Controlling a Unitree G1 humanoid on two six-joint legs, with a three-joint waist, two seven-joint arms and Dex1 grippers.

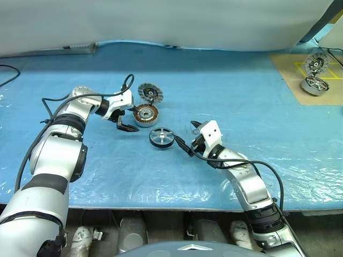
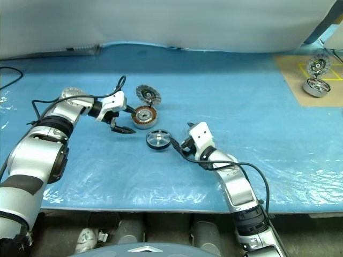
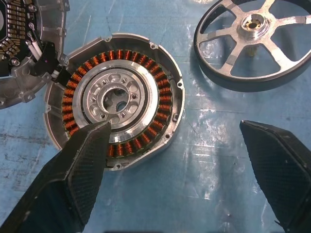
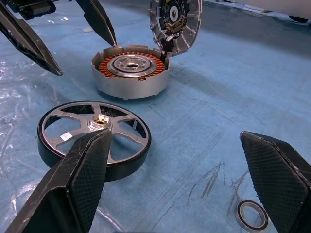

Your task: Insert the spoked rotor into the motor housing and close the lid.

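Currently both empty: left gripper [image 1: 124,122] spread wide just beside the motor housing [image 1: 145,114], right gripper [image 1: 186,138] spread next to the spoked rotor [image 1: 162,137]. Rotor lies flat on the blue table cover [image 1: 241,96], near the housing. Lid [image 1: 150,92] stands tilted open at the housing's far edge.

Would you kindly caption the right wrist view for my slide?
Open right gripper faces the spoked rotor lying beside the motor housing.
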